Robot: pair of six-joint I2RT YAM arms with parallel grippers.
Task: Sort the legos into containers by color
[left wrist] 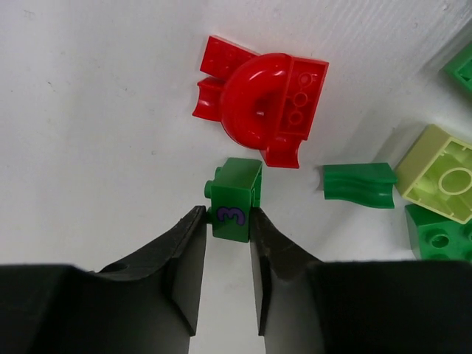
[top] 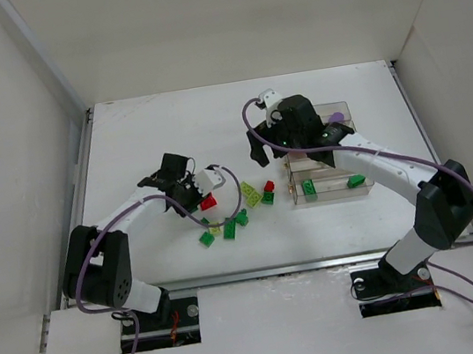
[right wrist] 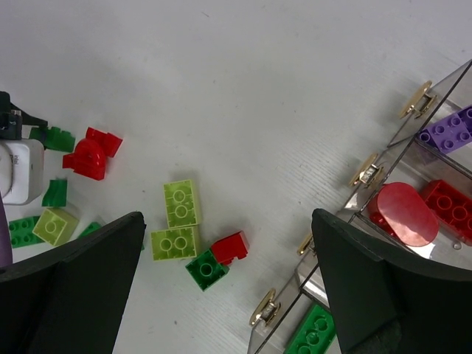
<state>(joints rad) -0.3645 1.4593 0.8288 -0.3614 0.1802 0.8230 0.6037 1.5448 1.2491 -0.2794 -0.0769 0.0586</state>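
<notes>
Left jaws narrowed onto green brick (left wrist: 237, 199) sides, mid-worktop (top: 142, 138), seemingly gripping it for binning; right jaws wide open, empty, beside bins (top: 333, 195) near right edge

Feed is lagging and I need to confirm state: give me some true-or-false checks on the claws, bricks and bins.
The left claw pinches a green brick marked 3. True.
The right claw holds a brick. False: it is open and empty.
A purple brick lies in the containers. True.
The red arch piece sits in the containers. False: it lies on the table beyond the green brick.
Yellow-green bricks lie loose on the table. True.
</notes>
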